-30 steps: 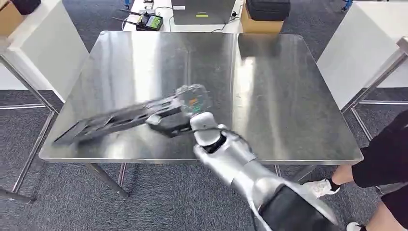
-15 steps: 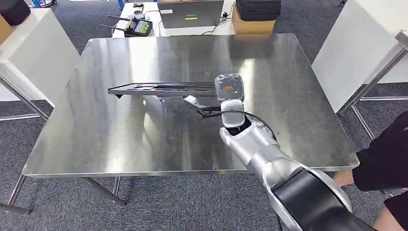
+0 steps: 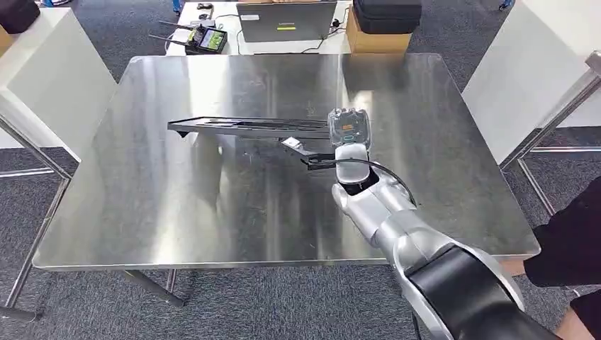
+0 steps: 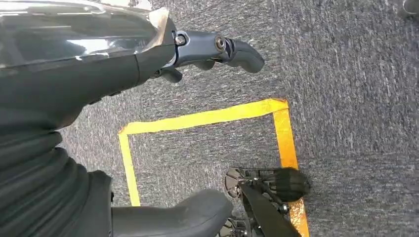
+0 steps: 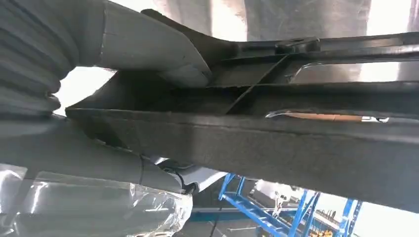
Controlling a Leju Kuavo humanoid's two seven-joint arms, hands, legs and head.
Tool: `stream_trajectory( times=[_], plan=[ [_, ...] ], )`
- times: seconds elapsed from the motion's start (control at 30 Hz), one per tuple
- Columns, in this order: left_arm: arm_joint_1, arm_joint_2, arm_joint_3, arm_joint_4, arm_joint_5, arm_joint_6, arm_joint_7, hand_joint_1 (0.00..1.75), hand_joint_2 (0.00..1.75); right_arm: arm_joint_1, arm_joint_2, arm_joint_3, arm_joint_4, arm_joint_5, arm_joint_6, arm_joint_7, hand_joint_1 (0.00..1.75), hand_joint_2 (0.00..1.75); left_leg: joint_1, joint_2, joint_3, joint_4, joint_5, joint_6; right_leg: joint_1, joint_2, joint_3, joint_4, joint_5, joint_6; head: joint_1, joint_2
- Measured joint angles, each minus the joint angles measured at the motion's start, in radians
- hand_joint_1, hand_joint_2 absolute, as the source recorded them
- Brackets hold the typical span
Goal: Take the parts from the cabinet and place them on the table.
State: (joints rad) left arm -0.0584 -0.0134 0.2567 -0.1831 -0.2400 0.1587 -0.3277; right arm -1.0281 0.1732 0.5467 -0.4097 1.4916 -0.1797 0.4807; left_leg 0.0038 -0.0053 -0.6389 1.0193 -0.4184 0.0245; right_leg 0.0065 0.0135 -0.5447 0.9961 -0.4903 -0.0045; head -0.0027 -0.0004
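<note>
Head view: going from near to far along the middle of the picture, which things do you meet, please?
Right arm → right hand holding the long black part → bare far stretch of the steel table → laptop on the white desk behind.

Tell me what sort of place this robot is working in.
Probably a robotics lab or test workshop: a bare steel table on grey carpet, a laptop and a handheld controller on a desk behind, and yellow floor tape marking a standing spot.
</note>
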Motion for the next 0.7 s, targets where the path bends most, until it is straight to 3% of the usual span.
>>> stream_trajectory(
  times=[0.07,0.1,0.2,0.23,0.7],
  plan=[
    [0.000,0.000,0.000,0.000,-0.003,0.000,-0.003,0.00,1.75,0.000,0.000,-0.001,0.000,0.011,0.000,-0.002,1.75,1.75,0.000,0.000,0.000,0.000,0.000,0.000,0.000,0.000,0.000,0.000,0.001,0.001,0.000,0.000],
    [0.001,0.001,0.000,0.000,-0.005,0.003,-0.007,0.00,1.75,0.000,0.001,-0.003,0.001,0.021,-0.001,-0.005,0.00,0.00,-0.001,-0.001,0.000,0.000,0.001,0.001,0.000,0.000,0.000,0.000,0.001,0.002,0.000,0.000],
    [0.001,0.002,0.000,0.000,-0.024,0.015,-0.008,0.00,1.75,0.001,0.005,-0.022,0.001,0.054,-0.002,-0.017,0.00,0.00,-0.001,-0.001,0.001,0.000,0.001,0.002,0.000,0.000,0.001,0.000,0.002,0.003,0.000,0.000],
    [0.002,0.002,0.000,0.000,-0.025,0.020,-0.008,0.00,0.00,0.002,0.009,-0.031,0.001,0.059,-0.003,-0.019,0.00,0.00,0.000,-0.001,0.001,0.000,0.001,0.002,-0.001,0.000,0.001,0.000,0.002,0.003,0.000,0.000],
    [0.004,0.003,0.008,0.000,-0.023,0.019,0.026,0.00,0.00,0.013,0.033,-0.110,-0.002,0.077,-0.019,-0.048,0.00,0.00,0.007,0.000,0.002,0.000,0.001,0.001,0.002,0.000,0.002,0.000,0.002,0.003,-0.001,0.000]
  ],
)
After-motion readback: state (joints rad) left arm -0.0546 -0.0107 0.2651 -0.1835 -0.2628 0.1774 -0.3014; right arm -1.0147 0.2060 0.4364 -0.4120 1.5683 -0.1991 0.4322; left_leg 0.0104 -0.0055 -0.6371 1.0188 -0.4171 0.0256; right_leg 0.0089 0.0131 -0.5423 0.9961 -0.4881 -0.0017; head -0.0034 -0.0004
